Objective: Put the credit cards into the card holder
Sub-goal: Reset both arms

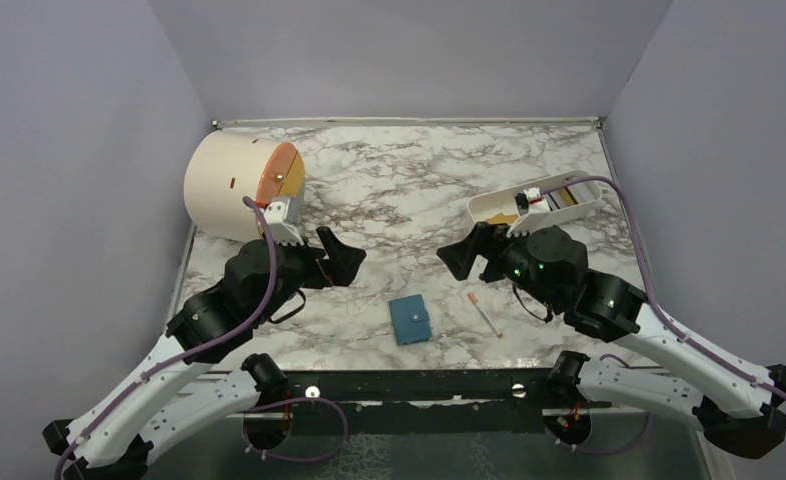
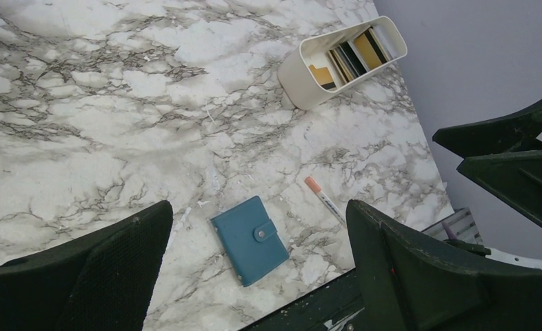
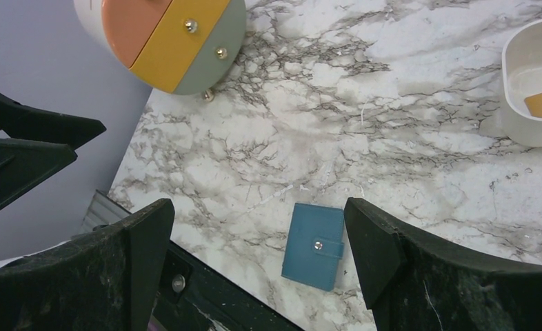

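Left gripper (image 1: 335,256) and right gripper (image 1: 467,256) both gape wide, empty. Card holder (image 1: 410,319) lies snapped shut, lower centre overhead. Left wrist cam looks into the white tray (image 2: 300,80), upper right: credit cards (image 2: 360,54) inside.

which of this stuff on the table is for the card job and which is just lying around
For the job:
- credit cards, standing in the white tray
- teal card holder, snapped shut

Just lying about:
- thin white pen-like stick
- round cream box with coloured drawer fronts

Round cream drum (image 1: 231,185) back-left; white tray (image 1: 491,212) back-right; pen-like stick (image 1: 485,314) near front.
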Robot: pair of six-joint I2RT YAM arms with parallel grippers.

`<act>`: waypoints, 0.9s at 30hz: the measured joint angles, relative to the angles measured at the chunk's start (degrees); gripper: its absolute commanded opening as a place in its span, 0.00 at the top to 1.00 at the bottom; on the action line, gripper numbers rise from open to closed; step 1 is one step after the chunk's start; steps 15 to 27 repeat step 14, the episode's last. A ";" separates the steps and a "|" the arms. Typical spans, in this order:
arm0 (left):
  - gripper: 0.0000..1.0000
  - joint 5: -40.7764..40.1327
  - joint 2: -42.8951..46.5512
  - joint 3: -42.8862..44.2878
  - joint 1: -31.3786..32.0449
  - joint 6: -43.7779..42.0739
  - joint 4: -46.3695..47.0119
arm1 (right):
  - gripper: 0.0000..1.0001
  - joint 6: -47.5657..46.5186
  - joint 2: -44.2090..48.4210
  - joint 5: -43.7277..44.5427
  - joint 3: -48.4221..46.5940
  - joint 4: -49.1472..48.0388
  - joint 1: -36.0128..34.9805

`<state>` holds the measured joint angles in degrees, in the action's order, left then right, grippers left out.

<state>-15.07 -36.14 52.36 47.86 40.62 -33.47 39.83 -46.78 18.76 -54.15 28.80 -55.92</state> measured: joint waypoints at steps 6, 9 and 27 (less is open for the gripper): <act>0.01 0.04 0.09 -2.16 0.00 0.61 0.63 | 0.02 0.33 1.01 0.00 3.56 -1.09 0.00; 0.01 0.04 0.39 -3.78 0.00 0.59 1.05 | 0.00 0.39 1.07 -0.20 5.31 -1.95 0.00; 0.01 0.02 1.05 -5.20 0.00 0.52 1.33 | 0.00 0.52 1.07 -0.94 5.81 -3.21 0.00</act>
